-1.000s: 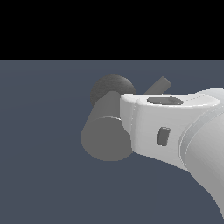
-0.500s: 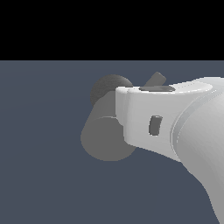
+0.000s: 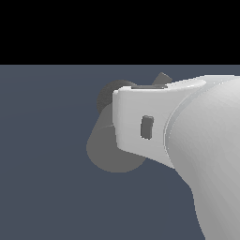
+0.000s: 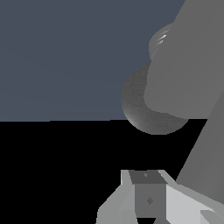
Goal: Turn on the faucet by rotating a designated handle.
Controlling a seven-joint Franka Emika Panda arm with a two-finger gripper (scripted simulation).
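The thin grey metal rod handle [image 3: 164,78] pokes out just beyond the glossy white claw [image 3: 140,122], above the thick matte grey cylinder faucet [image 3: 105,150]; whether the claw is parted, I cannot tell.

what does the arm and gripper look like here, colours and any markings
The arm is a glossy white, rounded shell, widening toward the exterior view's right. Its front section is a flat-sided white block with a small dark grey rectangular inset. In the wrist view the gripper shows light grey angular faces around a darker grey square panel. No cables visible.

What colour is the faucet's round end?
Matte grey: the faucet shows its flat round end best in the exterior view.
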